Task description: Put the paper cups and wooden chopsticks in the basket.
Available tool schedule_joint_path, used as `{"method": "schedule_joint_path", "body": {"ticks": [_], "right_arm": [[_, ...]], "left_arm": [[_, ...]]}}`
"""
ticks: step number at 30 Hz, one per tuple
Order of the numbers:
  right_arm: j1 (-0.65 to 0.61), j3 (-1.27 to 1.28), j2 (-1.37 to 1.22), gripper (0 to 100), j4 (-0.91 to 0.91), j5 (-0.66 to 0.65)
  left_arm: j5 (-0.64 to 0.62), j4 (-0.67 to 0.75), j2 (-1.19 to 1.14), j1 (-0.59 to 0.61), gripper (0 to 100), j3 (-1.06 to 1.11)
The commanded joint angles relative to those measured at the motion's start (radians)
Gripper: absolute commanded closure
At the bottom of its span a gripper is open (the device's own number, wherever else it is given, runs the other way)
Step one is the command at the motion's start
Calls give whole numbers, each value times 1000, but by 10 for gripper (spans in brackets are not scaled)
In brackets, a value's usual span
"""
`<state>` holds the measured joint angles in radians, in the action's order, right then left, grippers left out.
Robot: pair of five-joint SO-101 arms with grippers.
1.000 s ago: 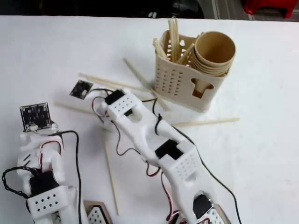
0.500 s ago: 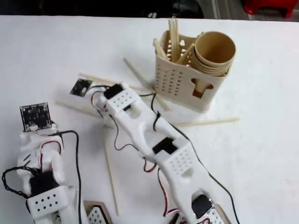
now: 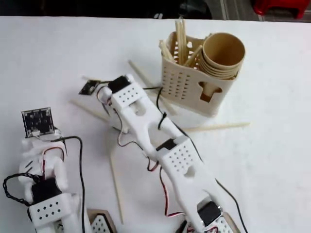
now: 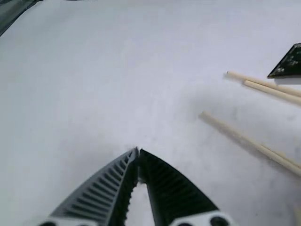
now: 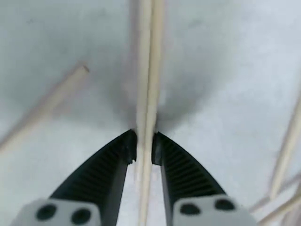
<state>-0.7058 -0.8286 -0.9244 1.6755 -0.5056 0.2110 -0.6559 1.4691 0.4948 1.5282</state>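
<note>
On my white table (image 3: 272, 160), the right arm (image 3: 180, 160) stretches out beside the basket (image 3: 187, 87), which stands at the far middle. The basket holds stacked paper cups (image 3: 223, 51) and upright chopsticks (image 3: 181, 36). My right gripper (image 5: 144, 141) is pinched narrow on a pair of chopsticks (image 5: 149, 56) lying on the table. My left gripper (image 4: 138, 153) has its tips together, holding nothing.

The white table (image 3: 272, 160) before me carries the basket (image 3: 187, 87), upright at the far side. Loose chopsticks (image 3: 218, 127) lie flat on it, several beside the basket, others nearer my bases.
</note>
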Motion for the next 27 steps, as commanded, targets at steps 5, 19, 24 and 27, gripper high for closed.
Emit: {"method": "schedule_joint_path", "body": {"ticks": [5,19,24,27], "right_arm": [[36,-48,202,979,41,51],[-13,252,355,912,-93,81],[-90,404,355,789,-274,75],[-119,466,349,786,-380,75]], "left_arm": [[-9,11,15,5,976,-6],[-9,9,15,5,976,-6],[25,8,15,5,976,-6],[29,6,15,5,976,-6]]}}
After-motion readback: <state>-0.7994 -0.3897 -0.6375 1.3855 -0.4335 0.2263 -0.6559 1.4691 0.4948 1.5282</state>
